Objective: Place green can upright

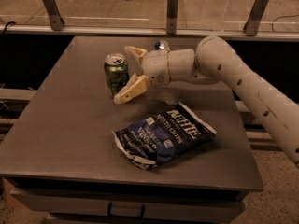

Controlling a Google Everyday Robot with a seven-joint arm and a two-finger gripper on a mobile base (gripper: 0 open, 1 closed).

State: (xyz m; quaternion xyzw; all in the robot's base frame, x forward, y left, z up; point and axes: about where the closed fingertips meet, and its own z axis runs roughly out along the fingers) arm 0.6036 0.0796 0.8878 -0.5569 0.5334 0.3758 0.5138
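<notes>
The green can [115, 74] stands upright on the grey table [65, 125], left of centre, silver top with pull tab facing up. My gripper [123, 74] is open just to the can's right. One finger [134, 53] reaches behind the can and the other finger [131, 89] lies in front of it, low near the table. Both stand slightly apart from the can's body. The white arm comes in from the right.
A blue crisp bag [163, 135] lies flat in front of the gripper, near the table's middle. The top of a blue-and-silver can [162, 45] shows behind the wrist. A railing with metal posts [172, 12] runs behind the table's far edge.
</notes>
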